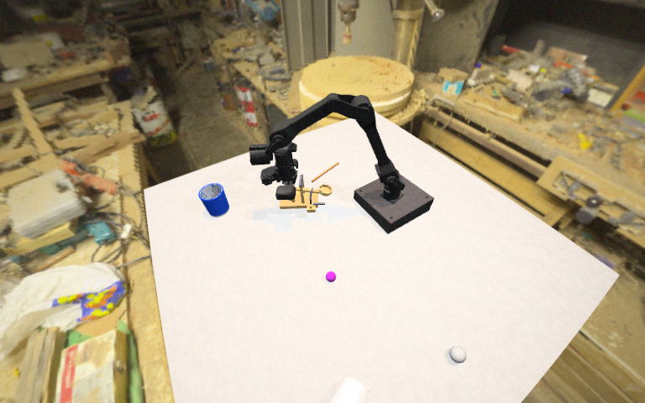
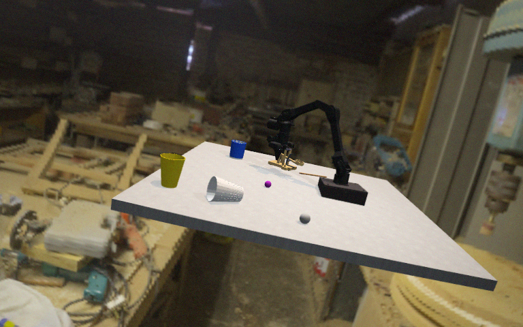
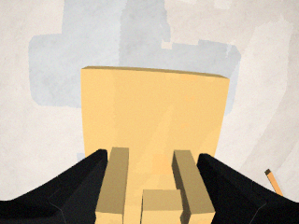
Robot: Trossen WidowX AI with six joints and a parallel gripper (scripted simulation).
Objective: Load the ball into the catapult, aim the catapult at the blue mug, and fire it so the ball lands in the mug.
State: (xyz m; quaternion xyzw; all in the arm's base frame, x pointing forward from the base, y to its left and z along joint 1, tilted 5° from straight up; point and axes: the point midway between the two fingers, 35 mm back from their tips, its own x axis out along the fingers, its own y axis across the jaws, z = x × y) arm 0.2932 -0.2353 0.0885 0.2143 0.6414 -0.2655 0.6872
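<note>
My gripper (image 1: 291, 183) (image 2: 284, 150) (image 3: 153, 160) is shut on the catapult, one finger against the outer side of each wooden upright. The light wooden catapult (image 1: 296, 206) (image 2: 282, 166) (image 3: 154, 107) appears slightly off the table, with its round ball cup (image 1: 325, 190) toward the arm's base. The fingers and wrist partly hide it. The blue mug (image 1: 215, 201) (image 2: 238, 149) stands upright, left of the catapult in the top and exterior views. A magenta ball (image 1: 331, 276) (image 2: 267, 184) lies on the table, nearer the cameras than the catapult.
A thin orange stick (image 1: 325, 171) (image 2: 312, 174) (image 3: 274, 182) lies near the catapult. A grey-white ball (image 1: 457, 353) (image 2: 304, 218) lies farther off. A white cup (image 1: 350, 391) (image 2: 227, 191) lies on its side; a yellow cup (image 2: 171, 171) stands upright. The arm's dark base (image 1: 378, 209) (image 2: 341, 191) is right of the catapult.
</note>
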